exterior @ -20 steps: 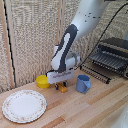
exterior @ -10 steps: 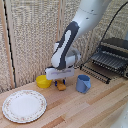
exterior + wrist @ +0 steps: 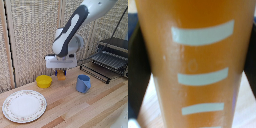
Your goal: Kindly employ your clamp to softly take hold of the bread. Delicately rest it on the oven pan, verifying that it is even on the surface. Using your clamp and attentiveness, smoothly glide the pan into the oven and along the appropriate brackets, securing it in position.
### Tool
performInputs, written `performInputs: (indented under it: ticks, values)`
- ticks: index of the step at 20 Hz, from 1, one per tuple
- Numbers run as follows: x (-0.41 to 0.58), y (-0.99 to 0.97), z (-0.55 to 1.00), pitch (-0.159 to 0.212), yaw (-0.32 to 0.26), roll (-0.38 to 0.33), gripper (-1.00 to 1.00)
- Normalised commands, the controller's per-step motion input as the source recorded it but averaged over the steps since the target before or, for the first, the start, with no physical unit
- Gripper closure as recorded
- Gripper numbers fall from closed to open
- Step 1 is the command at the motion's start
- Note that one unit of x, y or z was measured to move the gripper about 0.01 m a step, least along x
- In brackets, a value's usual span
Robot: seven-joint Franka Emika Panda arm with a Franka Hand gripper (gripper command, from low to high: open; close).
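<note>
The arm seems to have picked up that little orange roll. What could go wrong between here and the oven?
The bread hangs from the clamp with only a small part showing below, so the hold may be slight and it could slip. The blue cup stands between the bread and the oven pan; a low path might knock it over. The pan is made of wire bars, so a small roll may tilt or settle unevenly between them.

The white and dark-grey arm (image 3: 75, 30) had moved up, wrist bent, holding the clamp (image 3: 61, 73) over the table (image 3: 100, 107), its fingers closed around the bread (image 3: 61, 76).
</note>
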Motion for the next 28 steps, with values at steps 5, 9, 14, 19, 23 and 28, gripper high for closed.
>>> performInputs:
  ticks: [5,9,14,19,23,28]
  values:
    - [0.011,0.00,0.76,0.000,-0.327,0.000,1.00]
    - [0.098,-0.02,0.79,0.000,-0.297,-0.001,1.00]
    - [0.226,-0.24,0.73,0.008,-0.232,0.020,1.00]
    - [0.317,-0.40,0.63,0.005,-0.179,0.041,1.00]
    - [0.196,-0.61,0.62,0.047,-0.134,0.058,1.00]
    - [0.089,-0.72,0.53,0.060,-0.117,0.051,1.00]
